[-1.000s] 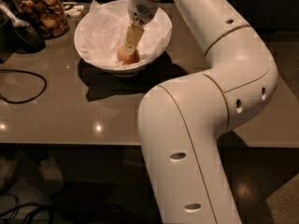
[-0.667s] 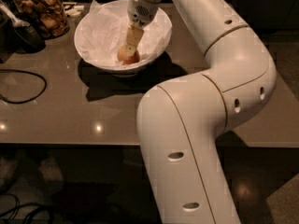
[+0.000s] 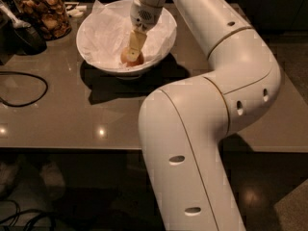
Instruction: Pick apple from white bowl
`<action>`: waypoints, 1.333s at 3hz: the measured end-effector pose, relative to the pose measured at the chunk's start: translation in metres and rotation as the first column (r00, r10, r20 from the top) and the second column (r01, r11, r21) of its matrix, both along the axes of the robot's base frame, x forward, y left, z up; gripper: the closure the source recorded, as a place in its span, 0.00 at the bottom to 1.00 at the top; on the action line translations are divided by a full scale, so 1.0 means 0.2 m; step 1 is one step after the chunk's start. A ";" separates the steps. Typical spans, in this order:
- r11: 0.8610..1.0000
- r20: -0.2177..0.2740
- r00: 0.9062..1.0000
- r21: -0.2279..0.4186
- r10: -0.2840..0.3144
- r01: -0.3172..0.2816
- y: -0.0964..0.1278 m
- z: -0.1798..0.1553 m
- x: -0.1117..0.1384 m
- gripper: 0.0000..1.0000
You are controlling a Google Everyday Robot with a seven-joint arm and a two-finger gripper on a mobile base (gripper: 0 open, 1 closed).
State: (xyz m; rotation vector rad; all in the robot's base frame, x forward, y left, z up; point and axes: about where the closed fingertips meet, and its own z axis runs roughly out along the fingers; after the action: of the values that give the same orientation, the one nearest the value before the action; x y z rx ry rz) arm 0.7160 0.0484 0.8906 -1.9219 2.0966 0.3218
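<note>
The white bowl [image 3: 98,37] stands on the table at the upper left, lined with crumpled white paper. The apple [image 3: 130,58], small and orange-tan with a reddish blush, lies in the bottom of the bowl. My gripper [image 3: 134,47] reaches down into the bowl from the white arm and is still coming down over the apple, its tan fingers open. The far side of the apple is hidden behind the gripper.
A glass jar of brown snacks [image 3: 43,11] stands at the back left, beside a dark object [image 3: 19,35]. A black cable [image 3: 21,88] loops on the grey table [image 3: 72,124]. My large white arm [image 3: 207,105] covers the table's right half.
</note>
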 end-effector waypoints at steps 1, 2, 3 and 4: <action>1.000 -0.008 1.000 -0.003 0.003 -0.003 0.00 -0.02 0.00 0.42; 1.000 -0.019 1.000 -0.005 0.007 -0.007 0.01 -0.05 0.00 0.42; 1.000 -0.028 1.000 -0.007 0.012 -0.012 0.01 -0.07 0.00 0.42; 1.000 -0.039 0.999 -0.005 0.018 -0.018 0.02 -0.10 0.00 0.41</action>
State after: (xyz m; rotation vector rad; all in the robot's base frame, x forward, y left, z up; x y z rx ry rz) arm 0.7166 0.0526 0.8700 -1.9544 2.1075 0.3600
